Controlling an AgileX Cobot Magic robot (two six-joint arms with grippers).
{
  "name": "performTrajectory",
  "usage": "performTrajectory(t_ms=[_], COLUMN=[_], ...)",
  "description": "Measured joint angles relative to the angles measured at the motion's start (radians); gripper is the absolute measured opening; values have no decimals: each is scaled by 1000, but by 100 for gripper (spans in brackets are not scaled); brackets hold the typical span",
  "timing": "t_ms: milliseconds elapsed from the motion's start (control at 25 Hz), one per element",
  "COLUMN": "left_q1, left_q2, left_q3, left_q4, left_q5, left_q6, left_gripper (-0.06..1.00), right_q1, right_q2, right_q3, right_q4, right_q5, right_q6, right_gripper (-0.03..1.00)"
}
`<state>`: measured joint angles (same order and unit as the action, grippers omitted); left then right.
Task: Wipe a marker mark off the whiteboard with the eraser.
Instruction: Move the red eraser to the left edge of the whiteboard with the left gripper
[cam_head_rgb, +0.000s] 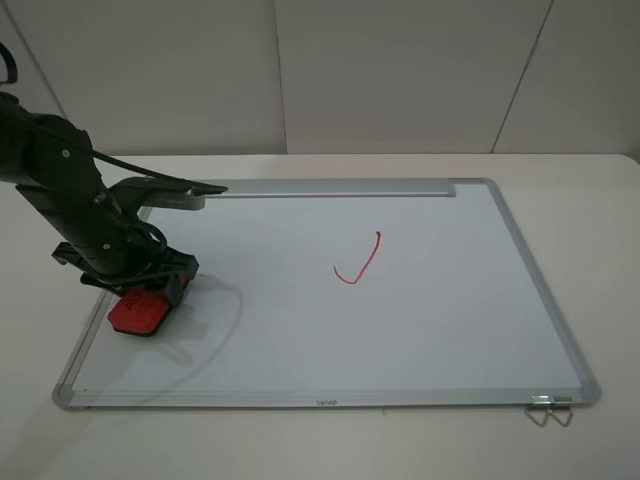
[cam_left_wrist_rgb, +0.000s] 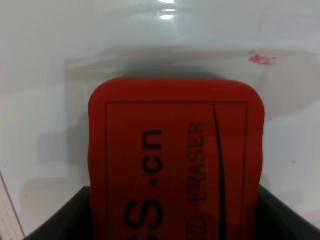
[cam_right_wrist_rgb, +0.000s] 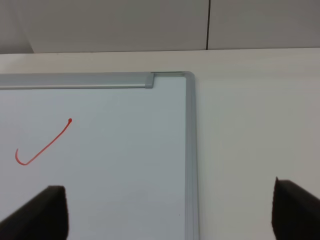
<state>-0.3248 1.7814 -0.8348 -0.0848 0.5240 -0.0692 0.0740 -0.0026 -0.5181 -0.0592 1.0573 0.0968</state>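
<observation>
Eraser (cam_left_wrist_rgb: 175, 150): left gripper (cam_head_rgb: 150, 287) pinches it; we see its lettering cut off.
Marker mark (cam_left_wrist_rgb: 261, 59): only a faint smudge.
Right gripper (cam_right_wrist_rgb: 172, 212): fingers spread, only tips visible.

Held in the left gripper (cam_head_rgb: 148, 298), the eraser (cam_left_wrist_rgb: 175, 150) has a smooth, matt red top with dark printed lettering. Beneath it, the whiteboard (cam_left_wrist_rgb: 45, 100) is glossy white and mirrors lights. Ahead of the right gripper (cam_right_wrist_rgb: 170, 215), whose fingers (cam_right_wrist_rgb: 45, 212) are matt black, the board's frame (cam_right_wrist_rgb: 190, 150) looks like brushed silver metal.
</observation>
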Motion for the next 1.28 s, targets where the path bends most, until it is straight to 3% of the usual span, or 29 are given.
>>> performTrajectory(t_ms=[320, 520, 760, 1000, 1280], left_q1=[0, 0, -4, -31, -40], left_q2=[-145, -164, -165, -138, -46], left_q3=[0, 1, 7, 64, 72], left_q4=[0, 39, 156, 187, 188], left_q5=[49, 71, 65, -11, -32], left_q6=[-32, -193, -332, -356, -359], left_gripper=[57, 57, 57, 57, 57], right_q1=[0, 0, 0, 0, 0], right_q2=[0, 0, 0, 0, 0], right_q3=[0, 0, 0, 0, 0], right_q4=[0, 0, 0, 0, 0], right_q5=[0, 0, 0, 0, 0], right_q6=[0, 0, 0, 0, 0], right_gripper=[72, 72, 72, 72, 72])
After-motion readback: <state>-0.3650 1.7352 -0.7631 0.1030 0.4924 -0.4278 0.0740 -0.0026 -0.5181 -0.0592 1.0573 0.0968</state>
